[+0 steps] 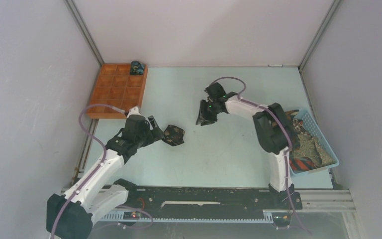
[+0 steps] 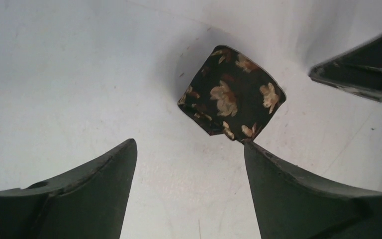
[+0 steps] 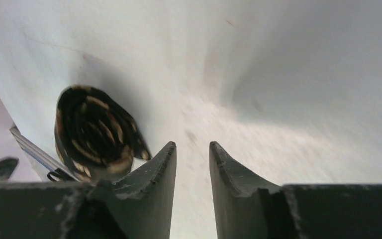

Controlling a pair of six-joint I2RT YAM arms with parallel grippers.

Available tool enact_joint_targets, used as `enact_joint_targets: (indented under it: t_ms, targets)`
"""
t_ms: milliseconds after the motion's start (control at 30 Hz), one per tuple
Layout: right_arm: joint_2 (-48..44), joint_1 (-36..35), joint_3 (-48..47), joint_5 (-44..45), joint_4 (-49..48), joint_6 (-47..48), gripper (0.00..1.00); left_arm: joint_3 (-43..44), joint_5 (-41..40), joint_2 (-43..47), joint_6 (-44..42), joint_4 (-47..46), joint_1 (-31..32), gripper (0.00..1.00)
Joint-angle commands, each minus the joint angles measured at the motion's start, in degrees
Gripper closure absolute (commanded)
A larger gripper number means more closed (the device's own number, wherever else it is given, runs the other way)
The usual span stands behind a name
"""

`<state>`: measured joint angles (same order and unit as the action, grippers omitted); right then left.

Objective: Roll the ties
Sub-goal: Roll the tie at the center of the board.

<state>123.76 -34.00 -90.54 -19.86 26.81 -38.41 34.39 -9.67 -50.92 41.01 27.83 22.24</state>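
Pale, smooth table [image 1: 229,154], boxed in by plain grey-white walls. Landmark: rolled tie [image 2: 231,99], black with tan leaves, lying free on the table.

- Left end effector [image 2: 189,144]: spread wide, gripping nothing. It sits just left of the roll, with both tips raised clear of the roll's near corner.
- Right end effector [image 3: 192,144]: narrow gap between the fingers, nothing in it. It is near the roll, on its right and farther side.
- Orange tray [image 1: 114,92] is far-left of the roll, with a small bundle [image 1: 137,67] in its far corner compartment.
- Blue basket [image 1: 306,117] is well right of the roll and holds loose ties [image 1: 308,144].

Risks, as I judge them:
- Nothing pins the roll, so the fabric may spring loose.
- The left tip could catch that corner and drag or tip the roll.
- On a slick surface, a nudged roll may skid rather than stay put.
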Motion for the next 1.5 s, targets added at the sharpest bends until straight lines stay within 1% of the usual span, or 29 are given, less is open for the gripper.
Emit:
enact_joint_targets:
  t_ms: [0, 133, 267, 433, 600, 767, 800, 1000, 1067, 1133, 1267, 1367, 1467]
  targets:
    - [-13.36, 2.00, 12.43, -3.08, -8.51, 0.79, 0.64, 3.41, 11.36, -4.96, -8.16, -4.82, -4.49, 0.14]
    - [-19.14, 1.03, 23.35, -9.55, -18.18, -1.70, 0.61, 4.16, 17.30, -11.53, -8.47, -11.81, -7.60, 0.12]
    - [-21.21, -1.66, 28.97, -15.43, -28.48, -5.78, 0.63, 3.88, 21.35, -15.56, -9.24, -17.79, -8.50, 0.11]
    - [-19.52, -4.96, 30.42, -16.98, -36.17, -10.02, 0.64, 3.16, 20.19, -19.49, -10.32, -21.20, -9.11, 0.11]
    - [-14.88, -5.69, 30.30, -18.16, -44.74, -14.79, 0.67, 2.38, 21.03, -22.12, -11.07, -24.28, -9.84, 0.10]
    - [-11.19, -6.18, 28.16, -17.26, -45.03, -15.31, 0.70, 1.74, 25.85, -25.54, -10.52, -27.44, -10.05, 0.11]
    - [-10.63, -6.17, 27.92, -17.04, -45.07, -15.36, 0.71, 1.40, 26.68, -26.12, -10.13, -29.33, -10.04, 0.11]
    - [-7.45, -6.65, 27.41, -16.57, -46.29, -16.23, 0.74, -2.01, 29.71, -26.92, -5.83, -33.11, -10.08, 0.12]
    - [-6.60, -6.53, 27.04, -16.93, -46.65, -16.34, 0.74, -4.44, 30.89, -26.53, -2.34, -36.42, -10.03, 0.13]
    - [-6.04, -6.24, 26.56, -17.34, -46.40, -16.02, 0.75, -7.89, 31.60, -25.87, 3.14, -41.49, -9.95, 0.13]
    - [-5.25, -5.13, 24.66, -18.02, -41.79, -12.71, 0.75, -14.78, 30.97, -25.09, 15.12, -52.74, -9.21, 0.13]
    - [-5.07, -3.83, 23.52, -18.79, -38.57, -9.64, 0.75, -17.18, 27.37, -24.84, 21.43, -55.34, -6.91, 0.13]
    - [-4.69, -2.75, 21.37, -20.08, -34.31, -6.59, 0.75, -17.91, 24.41, -24.01, 25.71, -56.75, -3.68, 0.14]
